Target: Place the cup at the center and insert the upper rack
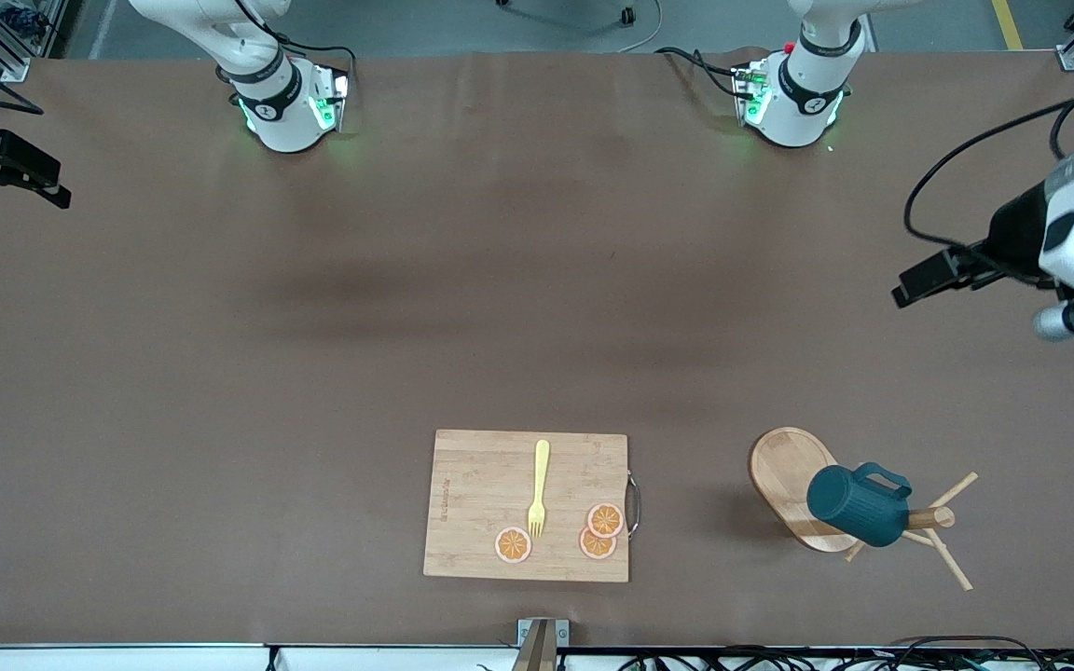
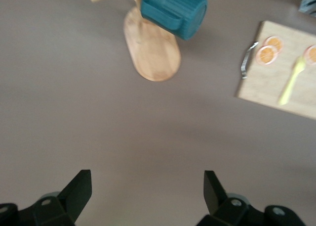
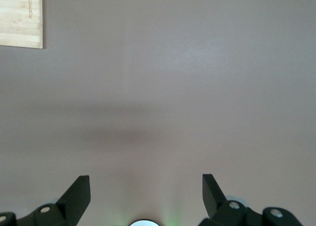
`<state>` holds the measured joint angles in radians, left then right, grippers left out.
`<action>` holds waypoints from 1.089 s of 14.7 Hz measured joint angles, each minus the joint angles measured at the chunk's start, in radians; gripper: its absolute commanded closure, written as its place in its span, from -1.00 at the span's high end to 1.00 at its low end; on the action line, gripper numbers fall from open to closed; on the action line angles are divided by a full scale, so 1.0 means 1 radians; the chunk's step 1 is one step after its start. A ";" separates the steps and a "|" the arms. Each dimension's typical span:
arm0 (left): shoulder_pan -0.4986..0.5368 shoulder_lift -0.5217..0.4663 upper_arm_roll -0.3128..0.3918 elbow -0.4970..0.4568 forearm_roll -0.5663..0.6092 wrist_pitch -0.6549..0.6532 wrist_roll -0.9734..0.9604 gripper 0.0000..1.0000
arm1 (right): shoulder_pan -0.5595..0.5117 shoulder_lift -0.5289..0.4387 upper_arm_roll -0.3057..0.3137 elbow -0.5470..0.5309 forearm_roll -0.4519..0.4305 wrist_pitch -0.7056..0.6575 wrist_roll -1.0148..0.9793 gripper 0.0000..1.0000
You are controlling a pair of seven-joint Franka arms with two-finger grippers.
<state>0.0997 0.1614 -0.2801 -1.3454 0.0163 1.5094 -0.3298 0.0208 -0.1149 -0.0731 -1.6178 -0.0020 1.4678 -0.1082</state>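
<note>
the cup [image 1: 849, 504] hangs on the mug tree [image 1: 793, 489], near the front camera at the left arm's end of the table. it could tip the tree if pulled sideways. the left gripper [image 2: 147, 189] and right gripper [image 3: 146, 194] are wide and empty, over bare table [image 1: 313, 373]. the cutting board [image 1: 486, 503] lies beside the tree.

Surface: brown table [image 1: 313, 373], bare over most of its top.
Cutting board [image 1: 526, 505]: flat on the table, near the front camera, well apart from the left gripper [image 2: 147, 186].
Upper rack [image 1: 793, 486]: oval base on the table, beside the board, toward the left arm's end.
</note>
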 measured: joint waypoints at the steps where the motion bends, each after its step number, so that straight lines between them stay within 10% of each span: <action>1: -0.063 -0.026 0.055 -0.021 0.032 -0.003 0.057 1.00 | 0.000 0.000 0.000 0.000 0.000 0.000 0.000 1.00; 5: -0.196 -0.118 0.210 -0.129 0.048 -0.004 0.224 1.00 | 0.000 0.000 0.000 0.000 0.000 0.000 0.000 1.00; 16: -0.188 -0.245 0.212 -0.255 -0.014 -0.028 0.228 1.00 | 0.000 0.000 -0.001 0.000 0.000 -0.007 0.000 1.00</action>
<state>-0.0887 -0.0840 -0.0681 -1.6002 0.0025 1.4817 -0.1022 0.0208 -0.1149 -0.0746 -1.6178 -0.0021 1.4609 -0.1082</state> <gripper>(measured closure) 0.000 0.000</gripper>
